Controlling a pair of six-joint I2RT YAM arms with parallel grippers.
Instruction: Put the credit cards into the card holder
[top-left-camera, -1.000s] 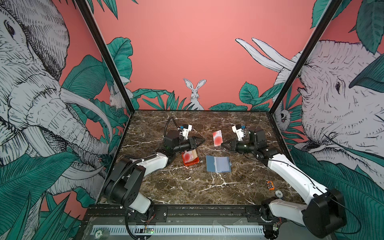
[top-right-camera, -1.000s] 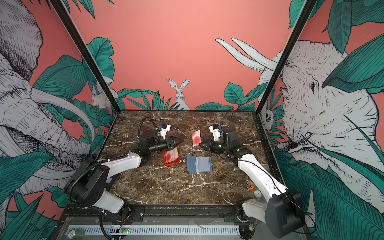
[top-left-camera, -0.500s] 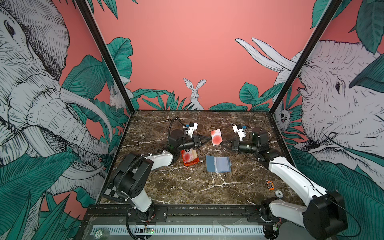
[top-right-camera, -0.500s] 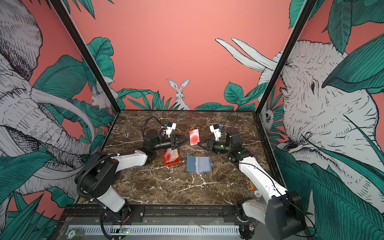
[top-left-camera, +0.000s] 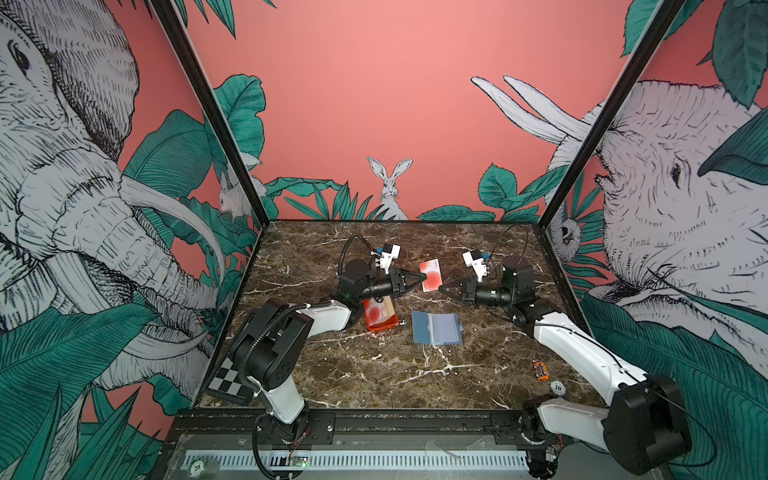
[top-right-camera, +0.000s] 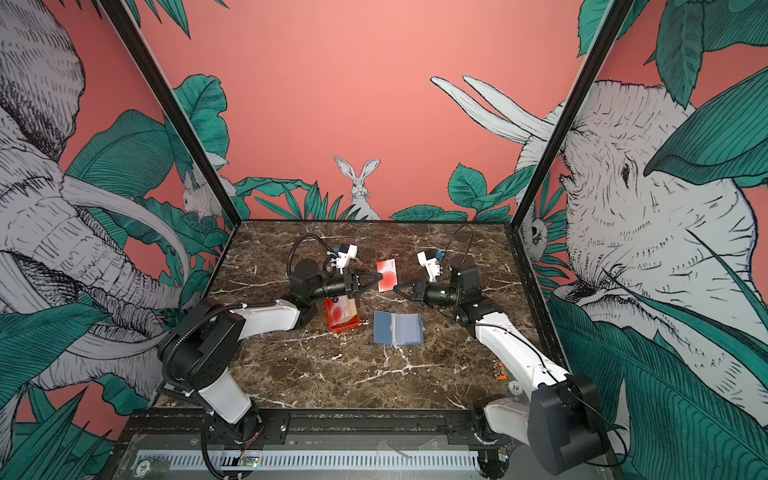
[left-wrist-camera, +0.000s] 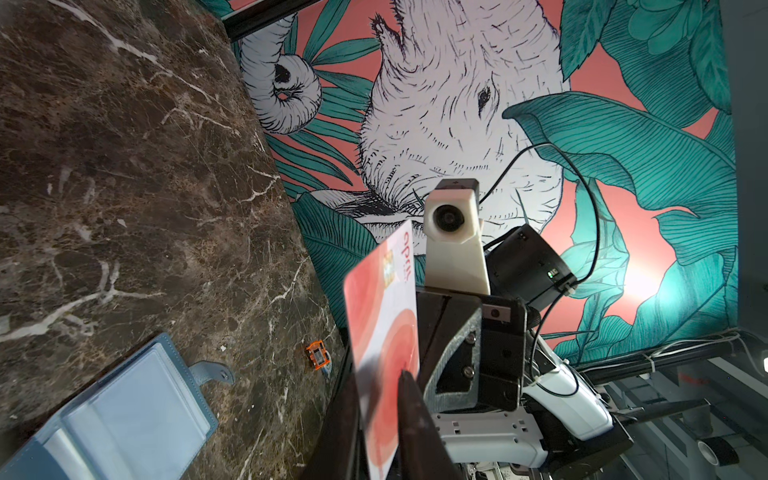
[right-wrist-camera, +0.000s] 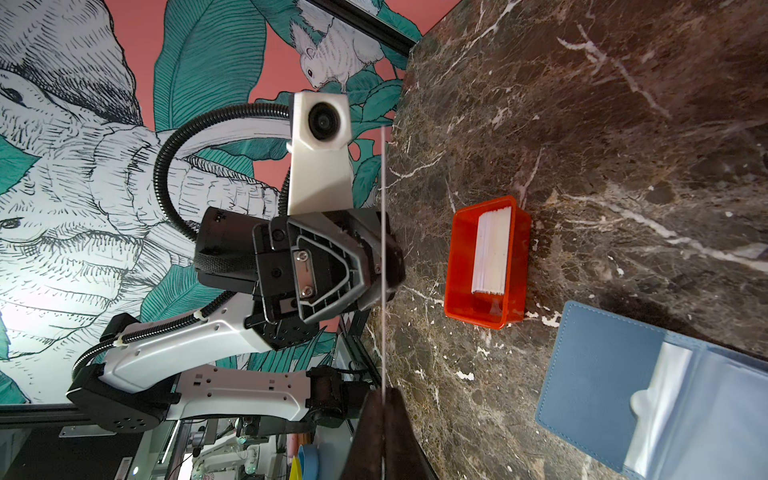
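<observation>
One credit card (top-left-camera: 430, 275) (top-right-camera: 387, 276) stands on edge in mid-air over the table's middle rear. My right gripper (top-left-camera: 441, 288) (right-wrist-camera: 382, 390) is shut on its right side; in the right wrist view the card (right-wrist-camera: 382, 249) shows as a thin edge-on line. My left gripper (top-left-camera: 423, 277) (left-wrist-camera: 379, 372) has a finger close on each side of the card (left-wrist-camera: 382, 311); contact is unclear. More credit cards (top-left-camera: 377, 311) (right-wrist-camera: 492, 249) are stacked in an orange tray (top-left-camera: 380, 326). The slate-blue card holder (top-left-camera: 436, 328) (left-wrist-camera: 124, 407) lies open and flat just in front of both grippers.
A checkerboard panel (top-left-camera: 228, 378) lies at the front left by the left arm's base. A small orange item (top-left-camera: 540, 369) (left-wrist-camera: 318, 355) and a round chip (top-left-camera: 557, 388) lie near the front right. Painted walls enclose the marble table on three sides.
My left gripper moved right to the held card and narrowed its jaws around it. My right gripper kept the card and shifted slightly left.
</observation>
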